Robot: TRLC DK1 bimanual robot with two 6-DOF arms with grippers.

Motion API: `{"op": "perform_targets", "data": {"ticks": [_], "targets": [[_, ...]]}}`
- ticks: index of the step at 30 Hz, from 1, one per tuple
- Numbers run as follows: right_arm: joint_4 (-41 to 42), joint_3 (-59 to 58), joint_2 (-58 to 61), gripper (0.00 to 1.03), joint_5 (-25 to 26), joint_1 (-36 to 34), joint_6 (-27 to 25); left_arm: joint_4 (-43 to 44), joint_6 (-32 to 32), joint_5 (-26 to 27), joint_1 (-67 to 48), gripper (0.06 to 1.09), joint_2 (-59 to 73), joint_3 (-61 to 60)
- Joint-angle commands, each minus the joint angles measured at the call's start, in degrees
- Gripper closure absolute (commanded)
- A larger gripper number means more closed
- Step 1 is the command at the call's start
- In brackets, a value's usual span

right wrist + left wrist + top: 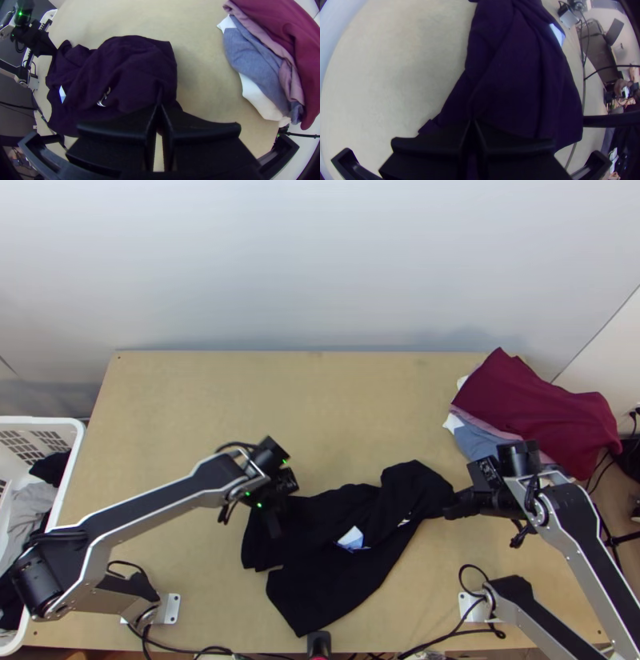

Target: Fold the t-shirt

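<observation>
The black t-shirt [328, 588] lies on the near half of the table [280, 388], between the two arms. It is bunched, with many creases and uneven edges, and a small white and blue patch [350, 538] is visible near its middle. The left end effector [274, 530] is narrow, its fingers together, and it seems to pinch the cloth at the left end. The right end effector [160, 105] is also narrow and holds a gathered bit of the cloth at the other end.

I judge that the work is in the step of straightening, before any real fold. The next move probably asks both arms to lift a little and pull apart gently, so that the cloth becomes flat; only then a fold has sense.

Farther out, a pile of clothes [536, 404], dark red on top, rests at the far right corner, and a white basket [66, 484] with other garments stands beside the table's left edge.
</observation>
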Motion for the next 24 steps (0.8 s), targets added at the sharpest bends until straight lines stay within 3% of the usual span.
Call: {"op": "perform_targets", "data": {"ticks": [1,5,11,15,24], "targets": [[-3.7,5.2,-1.2,1.0,-0.1,2.6,0.3,-5.2,-1.9,6.2,8.5,1.04,-3.5,2.5],[-7.0,12.7,-1.1,1.0,-0.1,6.0,0.3,-10.4,-1.9,10.8,19.1,1.04,-8.4,7.1],[-7.7,26.6,2.3,1.0,-0.1,6.1,2.1,-16.2,-2.2,13.5,35.7,1.04,-12.6,21.9],[-3.4,32.4,5.1,1.0,-0.1,6.0,5.7,-16.4,-4.3,13.7,44.0,1.04,-12.2,30.3],[11.2,47.8,9.1,0.97,0.0,3.7,10.7,-13.5,-16.7,14.1,57.0,1.04,-10.5,51.5]]}}
